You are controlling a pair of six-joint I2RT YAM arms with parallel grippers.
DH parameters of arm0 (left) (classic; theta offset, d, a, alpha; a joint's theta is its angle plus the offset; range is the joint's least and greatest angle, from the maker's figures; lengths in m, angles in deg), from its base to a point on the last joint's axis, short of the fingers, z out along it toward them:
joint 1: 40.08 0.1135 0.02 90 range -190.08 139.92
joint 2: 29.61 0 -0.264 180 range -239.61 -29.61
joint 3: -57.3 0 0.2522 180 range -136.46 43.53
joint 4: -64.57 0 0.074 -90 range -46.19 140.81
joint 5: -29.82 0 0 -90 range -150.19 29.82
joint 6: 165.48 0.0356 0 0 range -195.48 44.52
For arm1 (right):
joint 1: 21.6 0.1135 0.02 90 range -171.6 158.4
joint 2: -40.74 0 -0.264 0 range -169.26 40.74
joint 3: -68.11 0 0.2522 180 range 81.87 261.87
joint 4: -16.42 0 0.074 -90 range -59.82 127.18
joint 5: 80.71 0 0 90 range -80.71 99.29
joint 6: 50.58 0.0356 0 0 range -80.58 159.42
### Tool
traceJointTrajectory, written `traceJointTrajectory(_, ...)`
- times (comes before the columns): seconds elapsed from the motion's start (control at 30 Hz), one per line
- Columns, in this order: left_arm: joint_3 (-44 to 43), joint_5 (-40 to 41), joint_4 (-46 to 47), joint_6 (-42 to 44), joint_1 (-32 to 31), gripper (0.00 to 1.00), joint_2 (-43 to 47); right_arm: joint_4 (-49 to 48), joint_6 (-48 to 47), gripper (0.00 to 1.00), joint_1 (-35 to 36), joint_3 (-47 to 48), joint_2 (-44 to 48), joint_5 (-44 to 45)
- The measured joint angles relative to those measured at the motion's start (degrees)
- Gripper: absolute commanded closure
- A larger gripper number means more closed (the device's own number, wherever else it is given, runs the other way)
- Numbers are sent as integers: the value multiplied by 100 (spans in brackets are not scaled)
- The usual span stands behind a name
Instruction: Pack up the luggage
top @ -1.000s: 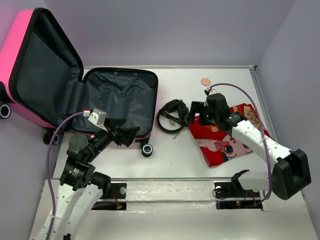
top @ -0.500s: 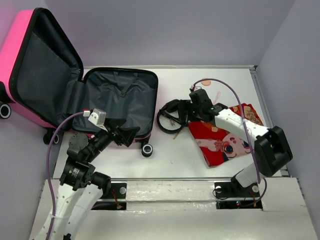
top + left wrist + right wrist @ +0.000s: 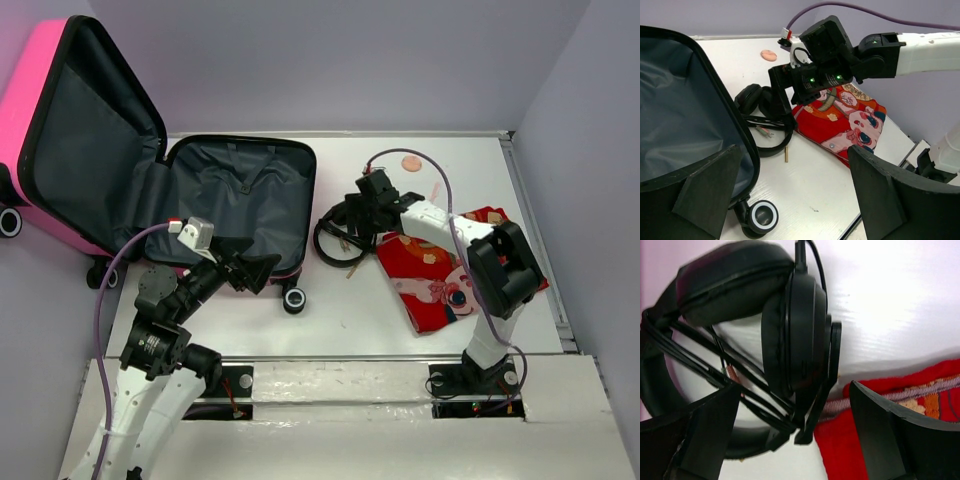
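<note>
- The right claw is released and spread wide, grasping nothing. Black headphones lie straight ahead of it on the white desk, one earcup in line with the gap between its fingers.
- A red patterned cloth lies just under one of its fingers, its edge against the headphones.
- The left claw is released too, and empty.
- The pink luggage lies open. Its flat grey-lined half sits just ahead of the left claw, with the lid tilted up beyond.
- From the right claw, the luggage lies past the headphones, apart from them.
</note>
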Motion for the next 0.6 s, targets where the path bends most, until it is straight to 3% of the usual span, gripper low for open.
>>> traceJointTrajectory(0.13,2,-24,0,0,0,1,-7,-4,-4,16,0,400,-356,219)
traceJointTrajectory(0.27,11,-39,2,0,0,1,-28,-13,4,29,2,684,-772,424)
traceJointTrajectory(0.4,11,-48,2,0,0,1,-31,4,2,66,0,763,-1071,651)
traceJointTrajectory(0.6,13,-50,2,0,0,1,-31,87,37,74,4,837,-1010,909)
